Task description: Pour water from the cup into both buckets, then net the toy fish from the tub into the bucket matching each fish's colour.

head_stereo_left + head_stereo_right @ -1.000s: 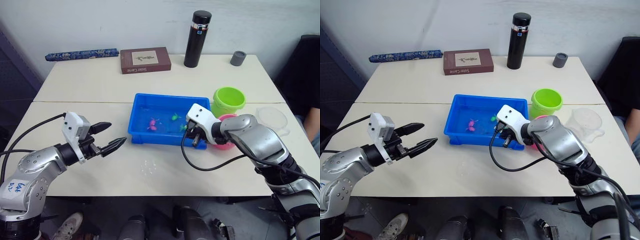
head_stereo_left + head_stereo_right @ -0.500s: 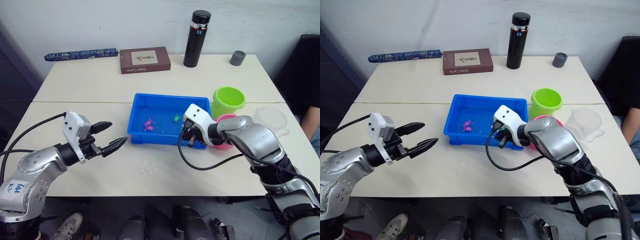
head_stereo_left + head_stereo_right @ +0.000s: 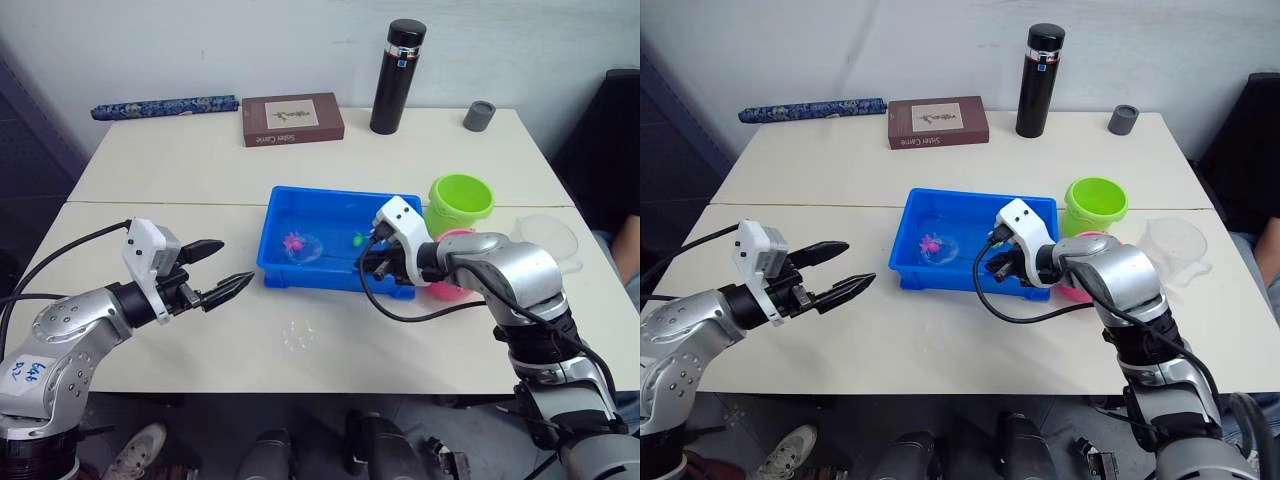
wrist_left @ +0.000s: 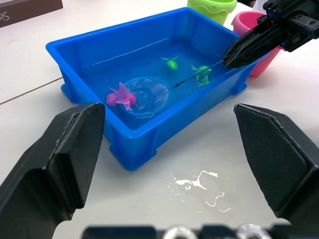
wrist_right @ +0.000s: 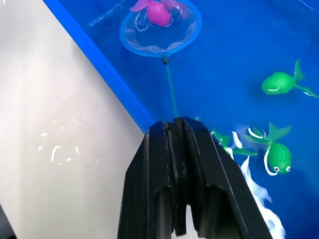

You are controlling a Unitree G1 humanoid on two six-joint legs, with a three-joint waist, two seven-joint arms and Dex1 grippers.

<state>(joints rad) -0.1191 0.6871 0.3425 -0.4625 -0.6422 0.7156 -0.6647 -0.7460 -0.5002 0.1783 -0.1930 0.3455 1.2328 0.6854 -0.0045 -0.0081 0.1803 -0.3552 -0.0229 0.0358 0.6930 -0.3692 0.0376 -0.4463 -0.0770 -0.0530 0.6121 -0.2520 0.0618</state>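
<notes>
The blue tub holds water, two pink fish and green fish. My right gripper hovers at the tub's near right corner, shut on the thin handle of the net. The net's light blue hoop lies in the water on the tub's left side, with a pink fish inside its rim. The lime green bucket stands right of the tub. The pink bucket is partly hidden behind my right arm. The clear cup sits further right. My left gripper is open over the table, left of the tub.
A small puddle of spilled water lies on the table in front of the tub. Along the back stand a black flask, a brown book, a small grey cup and a blue patterned roll.
The net hoop has swept left across the tub and now lies around a pink fish. My right gripper has shifted slightly with it. The left arm has held still.
</notes>
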